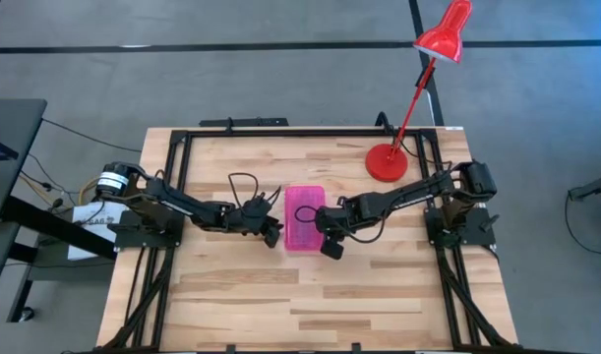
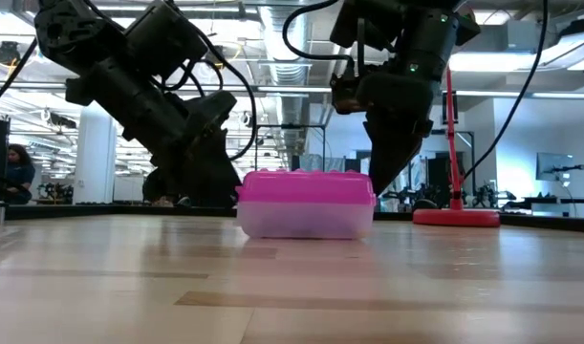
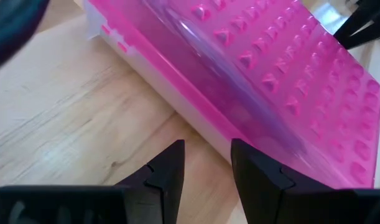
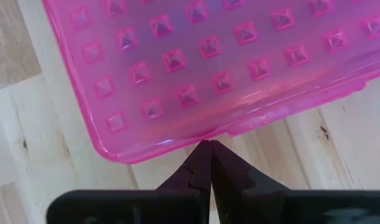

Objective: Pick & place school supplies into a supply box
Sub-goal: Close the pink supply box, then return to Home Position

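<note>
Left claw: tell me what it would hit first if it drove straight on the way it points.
Probably the pink studded plastic lid of the closed supply box. The left claw stands open beside the box's long side, aimed at it; depth is unclear, so it might meet the clear base first.

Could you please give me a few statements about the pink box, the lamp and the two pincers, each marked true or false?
1. The supply box has its pink lid shut. True.
2. The right pincer has its fingers spread wide. False: they are pressed together, tips at the box's edge.
3. The left pincer holds a pencil. False: its fingers stand apart with nothing between them, beside the box.
4. The red desk lamp stands on the table behind the box. True.
5. Pens lie scattered on the table. False: none show on it.
</note>
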### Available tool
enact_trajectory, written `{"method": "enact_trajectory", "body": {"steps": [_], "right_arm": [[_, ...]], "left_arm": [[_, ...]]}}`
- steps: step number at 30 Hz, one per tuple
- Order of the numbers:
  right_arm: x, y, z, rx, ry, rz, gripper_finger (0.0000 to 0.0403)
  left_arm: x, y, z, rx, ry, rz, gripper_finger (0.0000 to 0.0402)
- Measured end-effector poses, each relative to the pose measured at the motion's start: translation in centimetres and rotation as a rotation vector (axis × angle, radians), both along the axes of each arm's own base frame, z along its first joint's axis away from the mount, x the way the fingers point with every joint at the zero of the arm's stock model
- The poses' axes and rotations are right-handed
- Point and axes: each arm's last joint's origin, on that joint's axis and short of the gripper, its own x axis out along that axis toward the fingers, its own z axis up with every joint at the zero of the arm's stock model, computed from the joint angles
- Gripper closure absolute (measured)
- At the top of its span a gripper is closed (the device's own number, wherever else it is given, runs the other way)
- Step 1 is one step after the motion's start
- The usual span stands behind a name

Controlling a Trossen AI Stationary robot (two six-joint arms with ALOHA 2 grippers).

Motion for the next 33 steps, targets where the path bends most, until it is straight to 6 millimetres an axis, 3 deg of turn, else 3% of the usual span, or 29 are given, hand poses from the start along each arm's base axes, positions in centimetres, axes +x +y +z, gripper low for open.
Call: {"method": "enact_trajectory", "body": {"steps": [12,19,25,33], "right_arm": [[-0.1,0.1,0.1,0.0,0.004,0.002,0.0403],[-1.6,0.1,2.3,-0.04,0.013,0.024,0.0403],[-3.3,0.0,6.6,-0.093,-0.138,0.081,0.0403],[-5.9,-1.5,11.2,-0.156,-0.294,0.052,0.0403]], "left_arm": [[0.0,0.0,0.0,-0.004,-0.004,-0.003,0.0276],[0.4,-0.2,0.6,-0.049,-0.028,-0.045,0.0276],[1.3,-0.3,4.5,0.016,-0.099,-0.127,0.0276],[0.0,1.0,11.4,0.246,-0.043,-0.077,0.0276]]}}
